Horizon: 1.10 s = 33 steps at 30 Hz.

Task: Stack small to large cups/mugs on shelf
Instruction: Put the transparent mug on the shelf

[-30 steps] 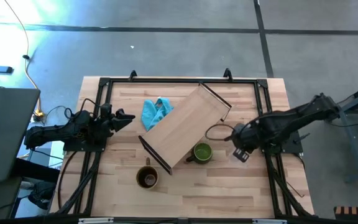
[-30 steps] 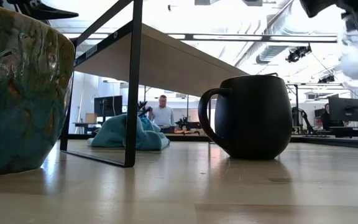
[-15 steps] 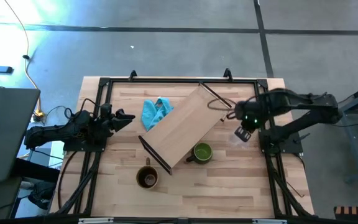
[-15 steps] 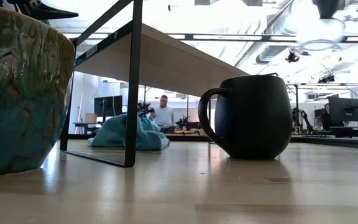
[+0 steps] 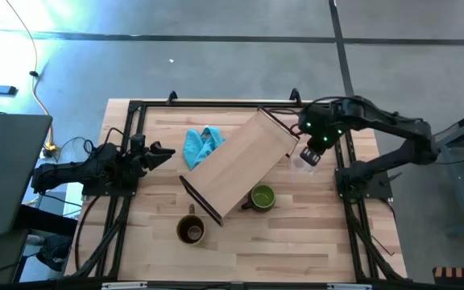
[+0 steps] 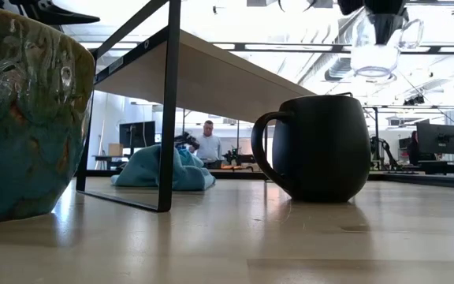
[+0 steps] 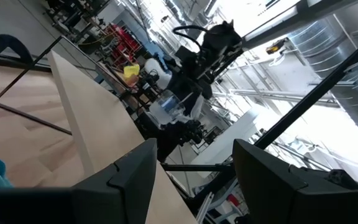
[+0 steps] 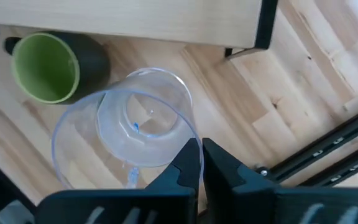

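A clear glass cup [image 5: 304,159] hangs in the air by the right end of the shelf [image 5: 240,165], with my right gripper [image 5: 310,151] shut on it. The light-wood shelf stands slantwise on its black end frames. The green mug [image 5: 262,196] stands upright on the table beside the shelf's near side and shows dark in the low view [image 6: 321,146]. The brown mug [image 5: 191,230] stands by the shelf's left end frame. My left gripper [image 5: 164,151] rests open at the table's left edge, with nothing between its fingers. My right gripper pinches the glass cup's wall at the rim [image 8: 190,142] between its two fingers, coming from above and pointing steeply down. The cup [image 6: 375,49] hangs upright below the fingers, mouth up, lifted clear of table and shelf, its handle [image 6: 413,33] off to one side.
A crumpled blue cloth [image 5: 202,145] lies on the table behind the shelf's left half. Black rails [image 5: 343,137] frame the tabletop. A person [image 6: 207,146] shows far off in the room beyond. Bare wood lies along the near edge.
My right gripper has risen and swung from beside the green mug toward the table's far edge, turning at the wrist, and now hangs by the shelf's right end. The glass cup has gone with it, still upright and higher above the table.
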{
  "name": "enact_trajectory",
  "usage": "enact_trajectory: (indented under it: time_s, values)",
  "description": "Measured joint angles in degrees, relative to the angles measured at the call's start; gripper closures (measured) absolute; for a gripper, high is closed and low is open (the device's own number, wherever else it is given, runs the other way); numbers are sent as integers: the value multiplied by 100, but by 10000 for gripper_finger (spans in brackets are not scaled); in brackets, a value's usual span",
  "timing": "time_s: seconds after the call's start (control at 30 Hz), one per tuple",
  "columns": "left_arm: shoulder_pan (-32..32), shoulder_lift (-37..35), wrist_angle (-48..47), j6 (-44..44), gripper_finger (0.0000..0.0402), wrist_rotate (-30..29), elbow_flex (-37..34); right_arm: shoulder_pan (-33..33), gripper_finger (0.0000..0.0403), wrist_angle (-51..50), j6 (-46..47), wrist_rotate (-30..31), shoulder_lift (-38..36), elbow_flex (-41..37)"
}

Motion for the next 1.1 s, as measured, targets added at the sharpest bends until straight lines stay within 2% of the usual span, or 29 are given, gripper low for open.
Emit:
enact_trajectory:
  time_s: [0.33,0.53,0.83,0.97,1.1]
  values:
    - [0,0,-2,-22,202,0,0,-613,403,32,-867,-61,380,143]
    - [0,0,-73,-85,202,0,0,-790,403,9,-1350,64,863,1245]
    - [0,0,-192,-172,202,0,0,-1167,403,10,-2270,116,2038,3114]
    - [0,0,-313,-302,202,1,0,-1353,403,10,-2502,-42,2448,3433]
    - [0,0,-380,-386,202,28,0,-1468,403,1,-2605,-234,2639,3400]
